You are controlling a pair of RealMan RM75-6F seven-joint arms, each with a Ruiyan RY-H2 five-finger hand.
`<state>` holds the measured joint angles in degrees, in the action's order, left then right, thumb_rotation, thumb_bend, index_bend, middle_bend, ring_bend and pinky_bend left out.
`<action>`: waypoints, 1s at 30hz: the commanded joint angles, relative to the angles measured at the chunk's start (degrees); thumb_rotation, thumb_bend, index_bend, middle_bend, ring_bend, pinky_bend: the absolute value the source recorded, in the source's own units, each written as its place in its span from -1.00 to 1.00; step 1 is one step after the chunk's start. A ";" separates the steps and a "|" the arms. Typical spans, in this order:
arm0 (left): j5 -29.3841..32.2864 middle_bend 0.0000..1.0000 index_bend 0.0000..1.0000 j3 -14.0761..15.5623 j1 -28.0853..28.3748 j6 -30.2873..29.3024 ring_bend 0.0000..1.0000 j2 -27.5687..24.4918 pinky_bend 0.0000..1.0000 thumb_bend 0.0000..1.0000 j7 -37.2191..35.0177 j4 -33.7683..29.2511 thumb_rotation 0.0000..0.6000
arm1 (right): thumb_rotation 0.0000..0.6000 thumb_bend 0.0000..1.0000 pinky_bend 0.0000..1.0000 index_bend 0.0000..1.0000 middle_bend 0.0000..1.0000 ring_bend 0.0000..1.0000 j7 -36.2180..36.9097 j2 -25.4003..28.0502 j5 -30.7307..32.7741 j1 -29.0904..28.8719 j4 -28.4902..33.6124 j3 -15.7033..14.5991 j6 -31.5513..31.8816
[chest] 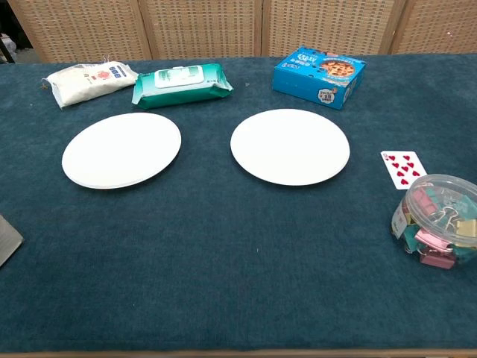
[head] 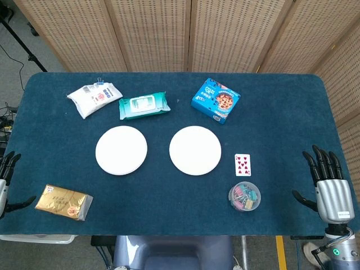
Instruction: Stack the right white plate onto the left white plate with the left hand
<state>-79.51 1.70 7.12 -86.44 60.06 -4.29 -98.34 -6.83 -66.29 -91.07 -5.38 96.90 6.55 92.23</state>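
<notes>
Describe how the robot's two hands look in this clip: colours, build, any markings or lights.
The right hand has black fingers on a silver metallic palm, above a grey wrist section carrying a small green light and a thin cable. The left hand is mostly cut off at the frame edge; only black fingers and a sliver of silver show. The chest view shows neither.

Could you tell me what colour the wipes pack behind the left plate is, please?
The wipes pack is green with a white lid, clearest in the chest view.

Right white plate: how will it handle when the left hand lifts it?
The right white plate lies flat on the cloth with a thin low rim, so getting fingers under it looks hard. It probably stays stiff and seems light. Its smooth surface may slip, though it is unlikely to roll.
</notes>
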 commanded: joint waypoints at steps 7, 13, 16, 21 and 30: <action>-0.03 -1.00 -1.00 -0.89 -0.27 1.33 -1.00 0.51 -1.00 -1.00 0.73 1.05 1.00 | 1.00 -1.00 -1.00 -0.83 -1.00 -1.00 0.01 0.25 0.09 -0.18 0.36 -0.55 -1.23; -3.19 -1.00 -1.00 -2.69 2.85 4.02 -1.00 2.25 -1.00 -1.00 -0.24 2.47 1.00 | 1.00 -1.00 -1.00 -0.83 -1.00 -1.00 0.92 0.86 -0.65 0.08 1.14 -0.83 -0.77; -6.35 -1.00 -1.00 -4.12 6.87 7.23 -1.00 4.23 -1.00 -1.00 -0.52 3.98 1.00 | 1.00 -1.00 -1.00 -0.84 -1.00 -1.00 1.10 0.98 -0.75 0.06 1.34 -0.95 -0.94; -16.24 -1.00 -0.98 -5.78 19.42 18.08 -1.00 11.51 -1.00 -1.00 -3.43 10.86 1.00 | 1.00 -1.00 -1.00 -0.85 -1.00 -1.00 1.29 1.06 0.02 -0.28 1.40 -0.84 -1.97; -13.87 -1.00 -0.48 -9.69 31.64 30.48 -1.00 24.53 -1.00 -0.96 0.05 19.16 1.00 | 1.00 -1.00 -1.00 -0.92 -1.00 -1.00 0.75 0.40 2.73 -1.52 0.17 -0.90 -5.91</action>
<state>-93.69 -6.07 35.10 -59.22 80.54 -6.00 -82.47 -5.87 -65.70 -89.03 -6.57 97.44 5.69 87.11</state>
